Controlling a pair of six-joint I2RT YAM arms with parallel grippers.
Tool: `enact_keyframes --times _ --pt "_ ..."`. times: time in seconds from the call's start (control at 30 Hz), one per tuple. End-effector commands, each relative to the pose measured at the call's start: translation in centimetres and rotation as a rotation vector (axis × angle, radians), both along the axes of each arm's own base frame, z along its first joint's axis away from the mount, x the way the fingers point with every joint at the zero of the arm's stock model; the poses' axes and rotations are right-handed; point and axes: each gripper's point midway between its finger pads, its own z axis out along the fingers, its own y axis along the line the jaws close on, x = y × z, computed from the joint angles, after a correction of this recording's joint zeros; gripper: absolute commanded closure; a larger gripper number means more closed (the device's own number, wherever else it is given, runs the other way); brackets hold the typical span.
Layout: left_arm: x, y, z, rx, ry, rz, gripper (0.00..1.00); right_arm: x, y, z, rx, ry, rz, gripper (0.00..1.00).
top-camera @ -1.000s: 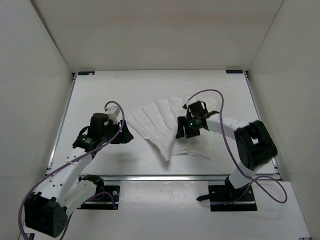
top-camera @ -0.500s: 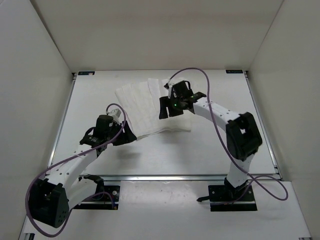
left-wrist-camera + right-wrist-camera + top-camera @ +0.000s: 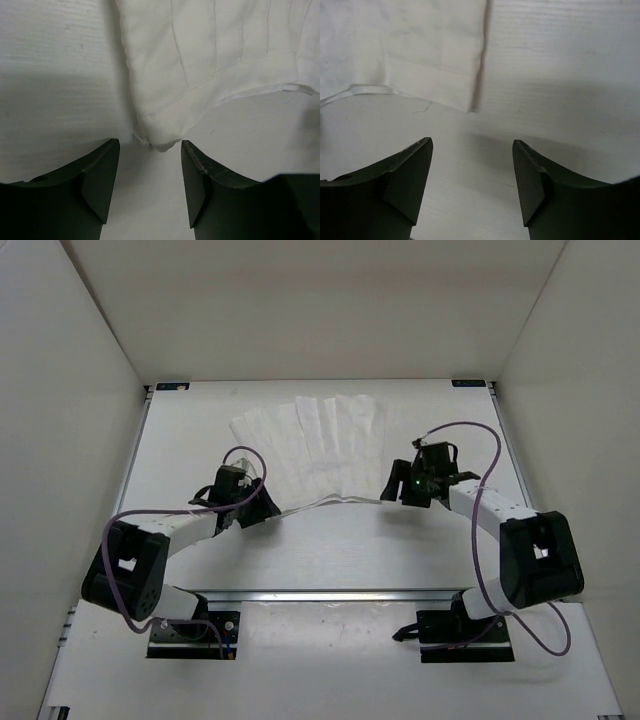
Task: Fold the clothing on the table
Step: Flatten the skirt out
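Note:
The clothing [image 3: 312, 445] lies spread as a wide white pleated piece on the far half of the table [image 3: 330, 550]. My left gripper [image 3: 262, 508] sits at its near left corner. In the left wrist view the left gripper [image 3: 150, 147] is open, and the rounded cloth corner [image 3: 160, 140] reaches in between the fingertips. My right gripper [image 3: 392, 486] is at the near right corner. In the right wrist view the right gripper [image 3: 472, 145] is open over bare table, with the clothing's corner [image 3: 462, 97] a little ahead and to the left.
Metal rails run along the table's near edge [image 3: 350, 593] and its sides [image 3: 520, 480]. White walls close in the left, right and far sides. Purple cables [image 3: 470, 430] loop above both arms. The arm bases [image 3: 190, 625] stand at the near edge.
The clothing has moved away from the table's middle and now lies spread flat toward the far side. The right gripper has drawn back to its near right corner. The left gripper moved in to the near left corner.

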Motion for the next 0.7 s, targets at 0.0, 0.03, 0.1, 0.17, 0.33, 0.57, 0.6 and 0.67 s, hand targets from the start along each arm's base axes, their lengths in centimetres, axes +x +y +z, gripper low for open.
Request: enact_keyframes --times 0.0,0.03,0.1,0.17,0.33,0.57,0.6,0.67 --pt "2.4 -1.4 1.3 -0.064 -0.075 0.035 0.37 1.4 1.2 1.3 0.163 -0.071 0.009 0.38" --pt "2.5 -1.3 1.0 -0.067 -0.071 0.047 0.38 1.6 1.0 0.8 0.186 -0.065 -0.002 0.39" --pt "2.5 -1.4 1.0 -0.079 -0.079 0.058 0.37 1.7 1.6 0.5 0.255 -0.058 0.01 0.4" --pt "2.4 -1.3 0.6 -0.08 -0.077 0.069 0.38 1.8 2.1 -0.3 0.259 -0.042 0.011 0.4" --pt "2.9 -1.0 -0.2 -0.076 -0.06 0.093 0.49 2.8 3.0 -2.4 0.271 0.007 0.0 0.42" --pt "3.1 -1.2 0.3 -0.128 -0.073 0.087 0.93 4.2 4.0 -2.7 0.35 0.043 0.017 0.88" --pt "3.8 -1.1 1.3 -0.145 -0.099 0.089 1.0 4.8 4.0 -1.8 0.355 0.032 0.024 1.0" --pt "4.6 -1.0 3.1 -0.156 -0.134 0.082 1.0 5.3 3.9 0.1 0.352 -0.007 0.03 1.0"
